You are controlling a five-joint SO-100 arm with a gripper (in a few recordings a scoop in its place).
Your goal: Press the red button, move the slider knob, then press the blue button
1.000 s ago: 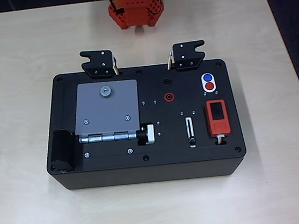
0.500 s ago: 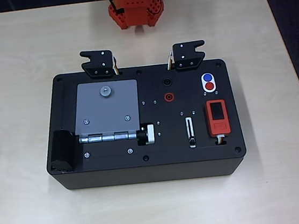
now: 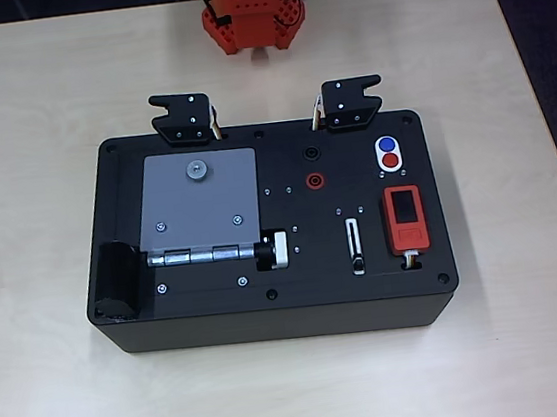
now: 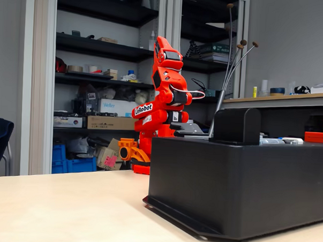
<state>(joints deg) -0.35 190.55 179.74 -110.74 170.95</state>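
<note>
A black box [image 3: 220, 316] lies in the middle of the table in the overhead view. On its right part a white oval plate holds the blue button [image 3: 386, 144] and, just below it, the red button [image 3: 391, 161]. The slider knob [image 3: 358, 261] sits near the lower end of its narrow white-rimmed slot [image 3: 353, 235]. My orange arm [image 3: 251, 10] stands folded at the table's far edge, well away from the box. In the fixed view the gripper [image 4: 176, 100] is tucked against the arm, and its jaws cannot be made out.
The box also carries a grey hinged plate [image 3: 197, 203], a silver-and-black cylindrical knob [image 3: 275, 250], a red socket [image 3: 313, 178] and a red device with a black screen [image 3: 405, 219]. Two black brackets [image 3: 185, 116] [image 3: 349, 102] stick out at its far edge. Bare table [image 3: 27, 116] surrounds it.
</note>
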